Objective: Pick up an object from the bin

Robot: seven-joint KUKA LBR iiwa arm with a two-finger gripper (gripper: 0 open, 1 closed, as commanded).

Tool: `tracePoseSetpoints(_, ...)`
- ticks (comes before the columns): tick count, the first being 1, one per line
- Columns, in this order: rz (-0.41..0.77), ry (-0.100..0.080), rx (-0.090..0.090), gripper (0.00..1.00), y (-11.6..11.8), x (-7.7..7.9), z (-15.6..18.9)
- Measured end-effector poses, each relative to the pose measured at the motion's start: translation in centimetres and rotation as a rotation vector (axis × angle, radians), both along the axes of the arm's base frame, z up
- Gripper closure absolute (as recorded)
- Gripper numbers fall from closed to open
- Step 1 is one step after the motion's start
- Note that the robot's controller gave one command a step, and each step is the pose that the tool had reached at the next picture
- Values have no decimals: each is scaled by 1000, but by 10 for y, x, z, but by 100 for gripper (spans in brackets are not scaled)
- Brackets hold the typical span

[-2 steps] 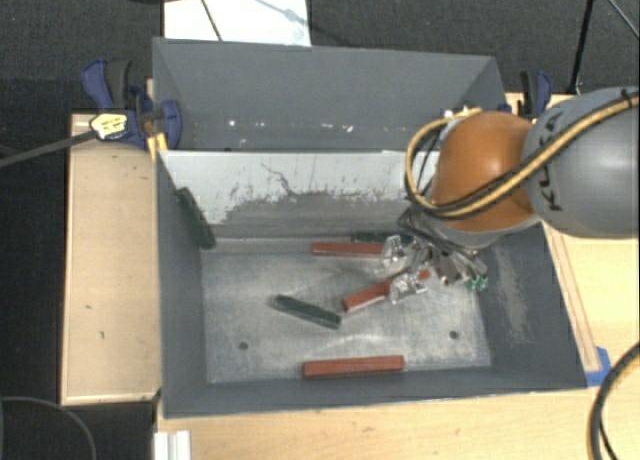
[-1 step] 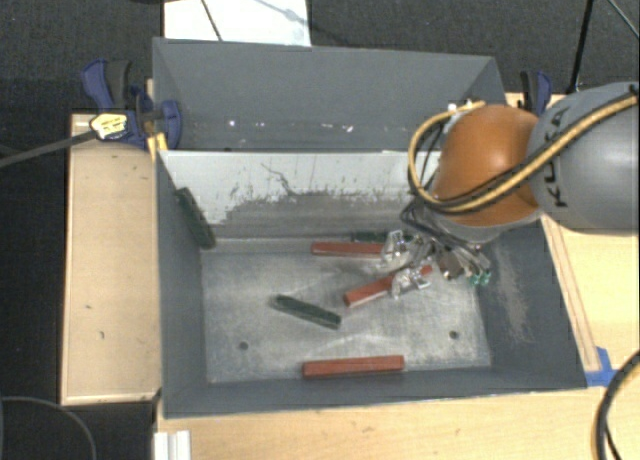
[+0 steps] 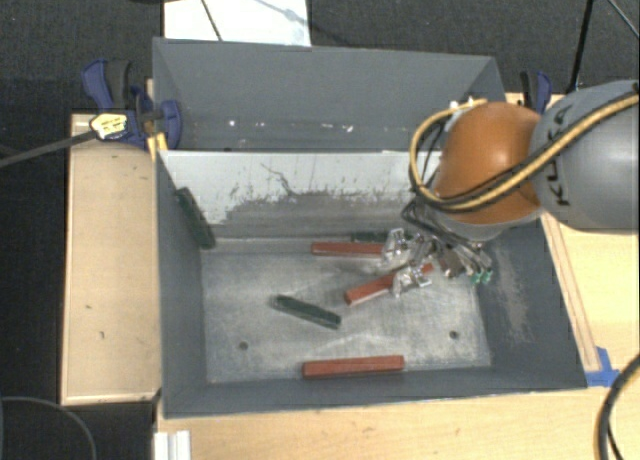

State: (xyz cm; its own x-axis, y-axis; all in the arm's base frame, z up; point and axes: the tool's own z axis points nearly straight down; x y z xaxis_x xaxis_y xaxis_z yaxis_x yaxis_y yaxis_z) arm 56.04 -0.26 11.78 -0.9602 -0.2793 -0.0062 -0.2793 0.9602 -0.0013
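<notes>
My gripper [image 3: 404, 266] is low in the right half of the bin, under the orange-covered wrist. Its fingers stand apart, open, over the right end of a red-brown stick [image 3: 368, 292] that lies slanted on the floor. The stick's far end shows again just right of the fingers. A second red-brown stick [image 3: 345, 248] lies just left of the gripper near the back wall, with a short green piece [image 3: 368, 237] beside it. A dark green stick [image 3: 308, 312] lies to the left of the slanted one.
Another red-brown stick [image 3: 353, 366] lies along the front wall. A dark green stick [image 3: 194, 218] leans in the back left corner. The arm and its cables cover the bin's right back corner.
</notes>
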Motion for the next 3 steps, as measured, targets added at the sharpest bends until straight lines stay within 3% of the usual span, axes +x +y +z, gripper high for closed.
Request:
tracePoseSetpoints(2,-2,12,0,100,0,-2,27)
tracePoseSetpoints(3,-2,6,0,100,0,-1,46)
